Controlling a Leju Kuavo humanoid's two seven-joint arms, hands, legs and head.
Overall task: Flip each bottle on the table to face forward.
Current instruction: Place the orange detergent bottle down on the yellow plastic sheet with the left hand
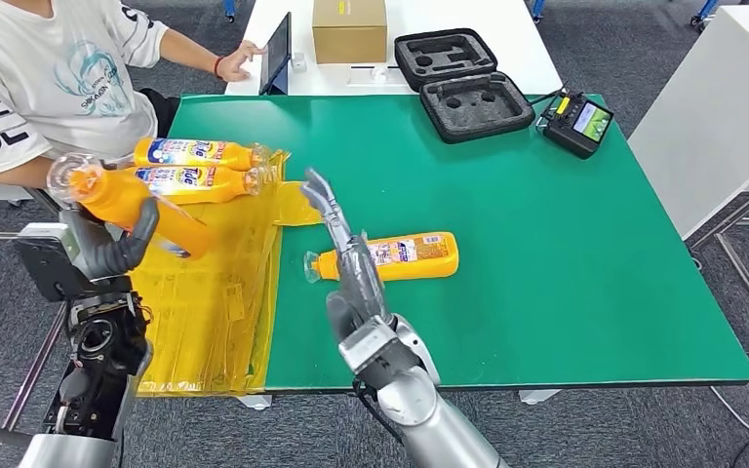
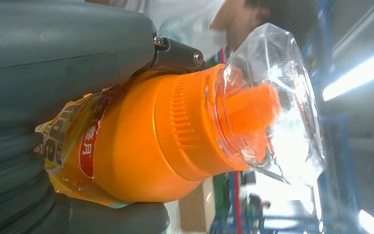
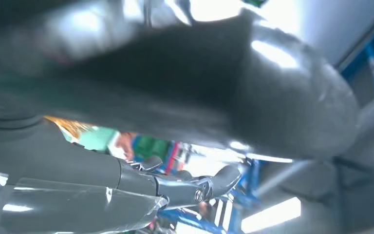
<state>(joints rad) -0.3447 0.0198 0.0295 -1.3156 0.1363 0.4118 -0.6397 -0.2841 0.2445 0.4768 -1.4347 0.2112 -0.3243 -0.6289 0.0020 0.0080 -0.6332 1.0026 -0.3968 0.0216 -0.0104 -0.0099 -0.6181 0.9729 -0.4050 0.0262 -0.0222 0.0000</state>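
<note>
Left hand point(image 1: 107, 249) grips a bottle point(image 1: 132, 200), lifted over the yellow sheet point(image 1: 215, 312); flip appears under way. Right hand point(image 1: 346, 263) hangs above the table point(image 1: 566, 273) bottle point(image 1: 400, 256), fingers straight, empty. Next: set it down label forward.

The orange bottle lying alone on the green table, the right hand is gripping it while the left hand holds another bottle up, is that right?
Not quite. The right hand grips nothing; the head view shows its fingers extended above the table beside the lone orange bottle, which lies free on the green table. The left hand does hold another bottle up.
</note>
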